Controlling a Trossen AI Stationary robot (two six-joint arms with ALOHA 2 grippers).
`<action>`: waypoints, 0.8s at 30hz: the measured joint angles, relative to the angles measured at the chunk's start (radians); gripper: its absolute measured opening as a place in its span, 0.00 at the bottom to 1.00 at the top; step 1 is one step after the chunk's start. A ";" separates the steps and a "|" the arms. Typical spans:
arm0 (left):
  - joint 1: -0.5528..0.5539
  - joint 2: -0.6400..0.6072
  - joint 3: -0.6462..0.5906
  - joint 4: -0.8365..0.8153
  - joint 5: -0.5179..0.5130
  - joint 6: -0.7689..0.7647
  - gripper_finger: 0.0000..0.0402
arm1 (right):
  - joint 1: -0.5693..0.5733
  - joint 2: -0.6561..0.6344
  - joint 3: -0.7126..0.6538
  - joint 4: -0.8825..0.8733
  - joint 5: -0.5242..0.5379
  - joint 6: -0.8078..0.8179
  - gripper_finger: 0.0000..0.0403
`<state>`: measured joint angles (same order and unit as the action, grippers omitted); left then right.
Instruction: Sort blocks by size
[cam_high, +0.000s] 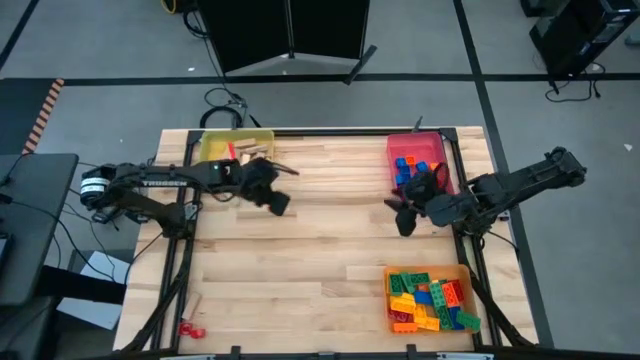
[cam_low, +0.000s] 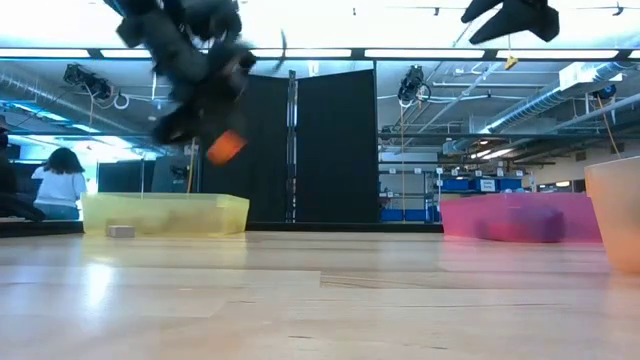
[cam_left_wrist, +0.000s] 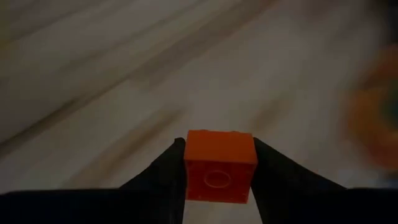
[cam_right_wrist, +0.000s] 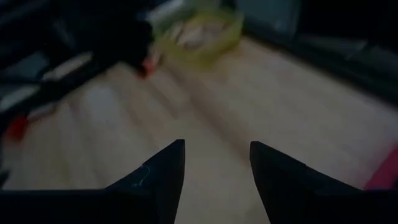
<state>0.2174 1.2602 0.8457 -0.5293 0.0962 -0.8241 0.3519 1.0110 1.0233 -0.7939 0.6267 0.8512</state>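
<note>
Between the left claw's fingers: orange brick (cam_left_wrist: 219, 167), lifted clear of the table, near the yellow tray's right end.
Brick shape: squarish moulded plastic, smooth and matt, about as wide as deep, so no clear long axis; one face with a round moulded ring turns toward the wrist camera.
Left gripper (cam_left_wrist: 219, 186): two dark fingers clamped on opposite sides of the orange brick.
Yellow tray (cam_high: 212, 143): translucent, far left corner, holding tan wooden blocks (cam_high: 252, 151) and a red piece.
Right gripper (cam_right_wrist: 216, 163): fingers apart, nothing between them, hovering beside the red tray.
Red tray (cam_high: 403, 144): translucent, far right, with orange and blue bricks inside.
Orange tray (cam_high: 400, 272): near right, heaped with mixed studded bricks (cam_high: 430, 300).
Table (cam_high: 310, 240): pale wood planks, visible grain.
Near left corner: loose red piece (cam_high: 187, 327) and a tan one.
</note>
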 joint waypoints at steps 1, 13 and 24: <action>-0.012 0.002 0.011 0.065 0.006 -0.020 0.36 | 0.000 -0.004 0.000 0.012 0.038 -0.013 0.48; -0.087 0.008 0.035 0.735 0.031 -0.181 0.37 | -0.035 0.094 0.000 0.399 0.050 -0.611 0.53; -0.184 0.085 0.036 1.010 -0.068 -0.245 0.37 | -0.036 0.221 0.000 0.771 -0.122 -1.069 0.68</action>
<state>0.0338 1.3454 0.8820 0.4809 0.0283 -1.0695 0.3158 1.2318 1.0233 -0.0234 0.5049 -0.2176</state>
